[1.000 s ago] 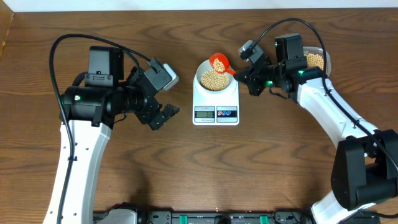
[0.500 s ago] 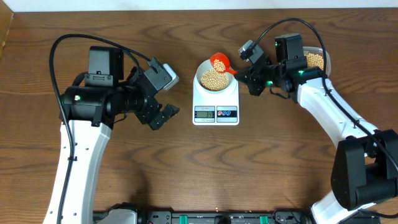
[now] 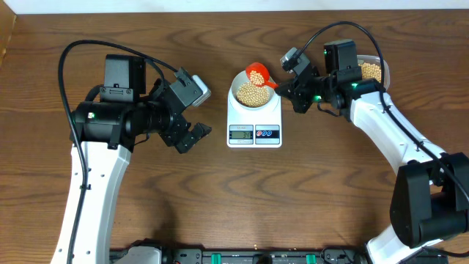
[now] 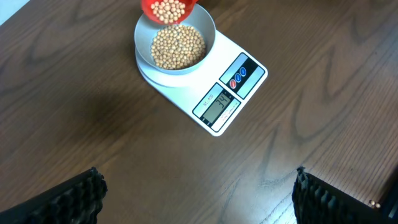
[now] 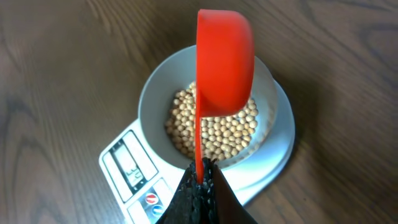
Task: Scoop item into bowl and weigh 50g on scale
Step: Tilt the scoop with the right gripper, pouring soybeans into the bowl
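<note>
The white bowl [image 3: 253, 91] sits on the white scale [image 3: 253, 122] and holds many tan beans [image 3: 252, 93]. It also shows in the left wrist view [image 4: 176, 45] and right wrist view [image 5: 155, 102]. My right gripper [image 3: 289, 85] is shut on the handle of an orange scoop [image 3: 257, 73], which is tilted over the bowl's far rim with beans in it [image 4: 168, 9]. The scale display [image 4: 217, 103] reads 34. My left gripper [image 3: 192, 136] is open and empty, left of the scale.
A clear tub of beans [image 3: 372, 71] stands at the back right, behind my right arm. The scale's three round buttons [image 3: 266, 133] face the table's front edge.
</note>
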